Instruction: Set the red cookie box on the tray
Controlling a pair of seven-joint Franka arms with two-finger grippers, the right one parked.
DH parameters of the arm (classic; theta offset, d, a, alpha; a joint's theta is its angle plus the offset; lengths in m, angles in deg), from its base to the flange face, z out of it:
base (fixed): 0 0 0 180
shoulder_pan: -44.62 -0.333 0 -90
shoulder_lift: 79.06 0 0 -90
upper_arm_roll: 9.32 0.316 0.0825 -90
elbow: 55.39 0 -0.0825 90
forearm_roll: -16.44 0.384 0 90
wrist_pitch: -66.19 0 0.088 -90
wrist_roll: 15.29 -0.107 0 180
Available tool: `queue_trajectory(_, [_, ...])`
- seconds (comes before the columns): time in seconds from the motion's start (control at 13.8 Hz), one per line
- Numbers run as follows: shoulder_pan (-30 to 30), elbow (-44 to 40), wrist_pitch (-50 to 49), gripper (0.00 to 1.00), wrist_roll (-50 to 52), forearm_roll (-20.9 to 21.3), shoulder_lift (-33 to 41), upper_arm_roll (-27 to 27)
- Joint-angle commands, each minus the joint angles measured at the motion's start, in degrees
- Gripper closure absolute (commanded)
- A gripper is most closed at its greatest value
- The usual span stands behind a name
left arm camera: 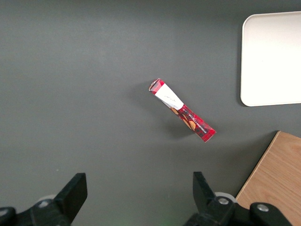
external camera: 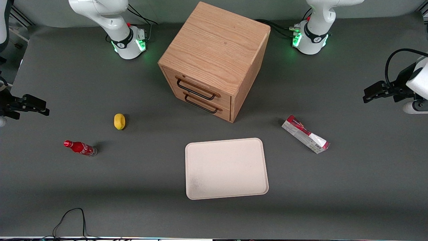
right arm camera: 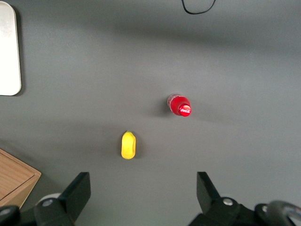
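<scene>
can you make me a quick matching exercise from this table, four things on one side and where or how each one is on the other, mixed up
Things:
1. red cookie box
2. tray
3. gripper
4. cola bottle

Places or states:
A. toward the parked arm's end of the table
B. open, held above the table
C. bare, in front of the drawer cabinet
D. lying on the table beside the tray

Pairs: 1-D, 2-C, 3-B, 4-A

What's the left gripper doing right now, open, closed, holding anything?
Left gripper: open, holding nothing, high above the red cookie box.
</scene>
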Motion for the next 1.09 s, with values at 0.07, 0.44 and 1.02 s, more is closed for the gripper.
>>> queue_trajectory(0.07, [-0.34, 0.25, -1.14, 0.00, 0.76, -0.08, 0.41, -0.27])
queue_trajectory(0.44, [-0.34, 0.51, -1.66, 0.00, 0.85, -0.08, 0.40, -0.27])
queue_trajectory(1.02, [7.03, 6.39, 3.67, 0.00, 17.42, -0.69, 0.40, -0.36])
